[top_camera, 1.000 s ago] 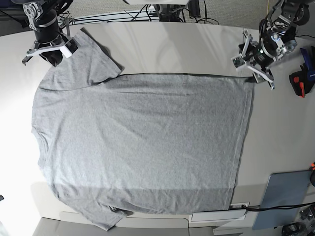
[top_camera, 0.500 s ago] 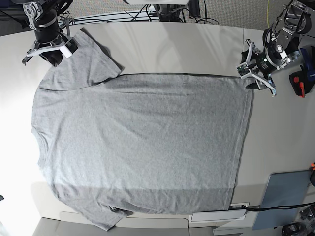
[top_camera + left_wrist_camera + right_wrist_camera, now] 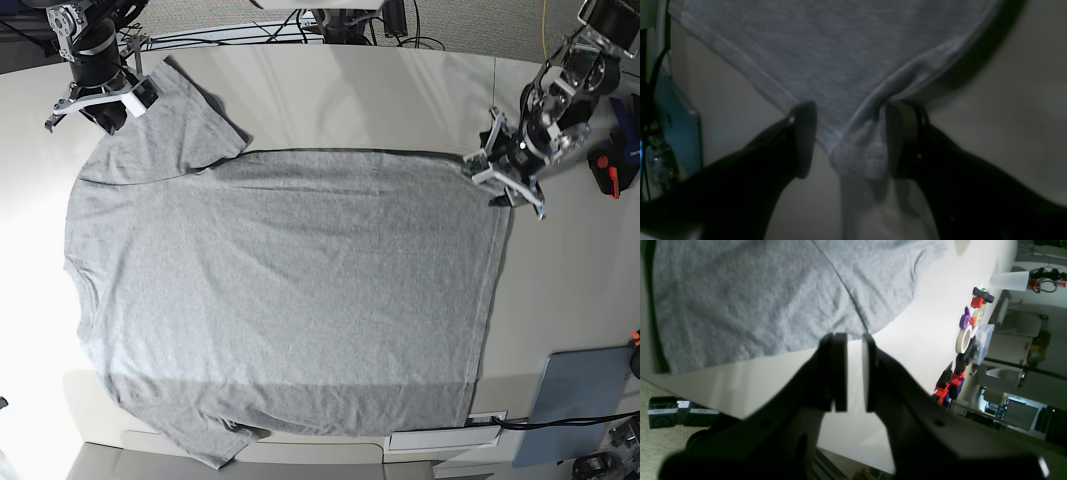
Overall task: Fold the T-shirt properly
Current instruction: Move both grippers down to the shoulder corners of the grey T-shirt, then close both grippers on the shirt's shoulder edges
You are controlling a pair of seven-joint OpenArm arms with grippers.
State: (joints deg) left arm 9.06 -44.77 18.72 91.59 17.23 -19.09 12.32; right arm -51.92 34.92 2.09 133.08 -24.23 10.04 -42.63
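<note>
We see the T-shirt (image 3: 290, 300) flat on the table (image 3: 350, 90). Our left gripper (image 3: 848, 140) has wide jaws around its hem corner. Our right gripper (image 3: 854, 373), jaws narrow and empty, waits beside the sleeve.

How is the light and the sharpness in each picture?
Left wrist view: dim and soft, the claw nearly black against the T-shirt. Right wrist view: sharp, but the bare table is overexposed. Base view: evenly lit, with glare at its left edge.
</note>
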